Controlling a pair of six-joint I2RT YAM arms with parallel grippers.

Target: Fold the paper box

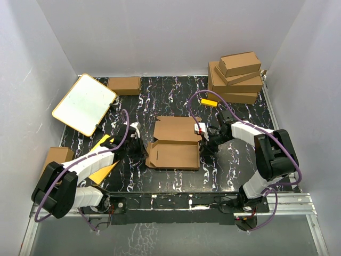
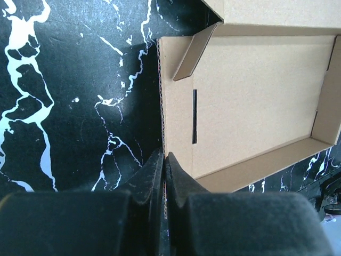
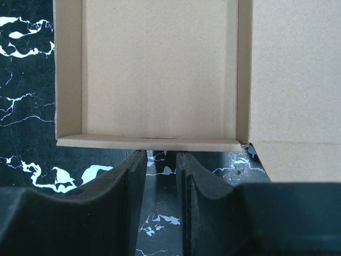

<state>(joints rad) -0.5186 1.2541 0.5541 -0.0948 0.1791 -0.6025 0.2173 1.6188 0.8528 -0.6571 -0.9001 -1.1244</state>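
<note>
1. Brown corrugated cardboard, folded into a shallow rectangular tray with its lid panel lying open behind it: the paper box (image 1: 175, 154) sits on the black, white-veined marble-look table (image 1: 160, 98), between my two grippers.
2. My left gripper (image 2: 164, 158) is at the left end of the paper box. It is pinched tight on the raw corrugated edge of the side flap there, and that edge runs straight in between my fingers.
3. That left flap lies out flat from the tray, with a dark slit along its fold. A small corner tab stands tilted at its far end.
4. My right gripper (image 3: 160, 156) is just beside the right end of the paper box, jaws a narrow gap apart and holding nothing. Table surface shows between the fingers.
5. The right end wall stands raised straight across my right fingertips. I cannot tell whether they touch it.
6. Behind the paper box to the right is a stack of closed brown cardboard boxes (image 1: 237, 77).
7. Behind it to the left is a white rectangular board with an orange rim (image 1: 85, 104).
8. Left of the paper box, a yellow flat card (image 1: 104, 173) lies partly under my left arm.
</note>
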